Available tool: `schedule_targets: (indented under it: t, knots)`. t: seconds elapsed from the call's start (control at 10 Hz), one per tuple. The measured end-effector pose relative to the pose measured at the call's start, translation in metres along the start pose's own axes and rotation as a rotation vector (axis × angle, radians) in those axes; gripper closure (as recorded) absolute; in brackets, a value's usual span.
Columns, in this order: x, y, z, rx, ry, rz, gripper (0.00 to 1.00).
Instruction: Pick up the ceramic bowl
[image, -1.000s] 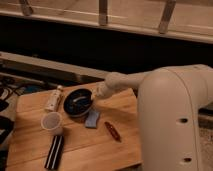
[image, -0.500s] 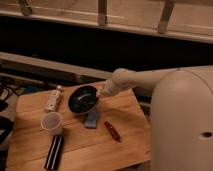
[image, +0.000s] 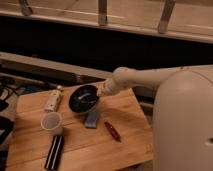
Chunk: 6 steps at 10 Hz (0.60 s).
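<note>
The ceramic bowl (image: 82, 98) is round, shallow and glossy black. It is tilted, with its inside facing the camera, above the back middle of the wooden table (image: 131, 117). My gripper (image: 100, 91) is at the bowl's right rim, at the end of the white arm that reaches in from the right. It is shut on the rim and holds the bowl up at a slant.
A white bottle (image: 53, 99) lies left of the bowl. A pale translucent cup (image: 51, 122) stands at the front left. A blue sponge (image: 91, 119) lies just below the bowl, a red object (image: 112, 131) to its right, and a black flat object (image: 54, 151) near the front edge.
The bowl has been raised a little higher, shifted slightly right. The arm has drawn back and up with it.
</note>
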Motion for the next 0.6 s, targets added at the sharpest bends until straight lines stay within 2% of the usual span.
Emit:
schedule_targets:
  t: [0.3,0.6]
  knots:
    - [-0.001,-0.001,-0.008,0.0,-0.005,0.0,1.0]
    - [-0.004,0.006,-0.024,-0.007,-0.012,-0.005,1.0]
